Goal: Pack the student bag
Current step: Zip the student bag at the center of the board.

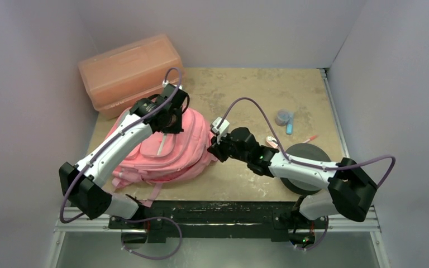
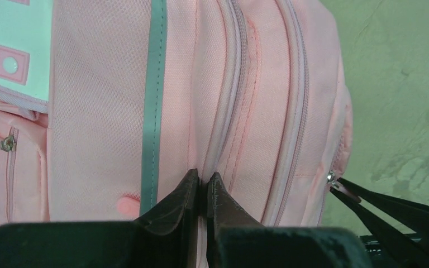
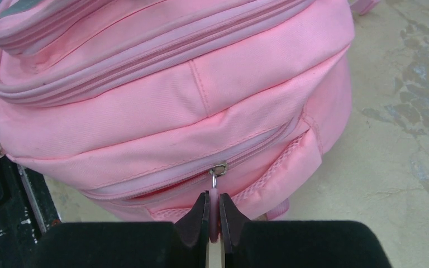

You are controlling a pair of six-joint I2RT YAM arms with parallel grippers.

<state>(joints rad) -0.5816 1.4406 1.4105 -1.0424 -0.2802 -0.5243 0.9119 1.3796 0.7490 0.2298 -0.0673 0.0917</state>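
Have the pull (image 3: 214,196) of a low pocket zip clamped tight between the right fingers (image 3: 196,219), with the slider (image 3: 218,167) just above the tips. Looks partly open (a reddish gap beside the slider).

Lies flat on the surface (image 1: 246,95), left of centre between the two arms: the bag (image 1: 167,151), front pockets up. Over its far part, pinching a ridge of pink fabric between two zip lines with the left fingers (image 2: 181,198), pressed together, just beside the grey strip (image 2: 153,100). Seems meant to pin the bag in place.

Judging from this: opening a pocket, nothing loaded yet. Anchoring with one arm, ready to draw the slider with the other.

Next, calls for a steady pull along the line of the zip rather than away from the bag, keeping the tab square in the grip and holding the anchor firm to stop the soft cloth bunching or sliding. Could lose the thin tab if tugged at an angle.

Further right, well apart from the bag: a black disc (image 1: 307,157), a small pink piece (image 1: 272,140), a red pen (image 1: 310,138), a grey roll (image 1: 282,116) with a blue stick (image 1: 290,124) touching it. Probably the things to pack.

Farthest, at the back left: an orange box (image 1: 131,72), just beyond the bag.
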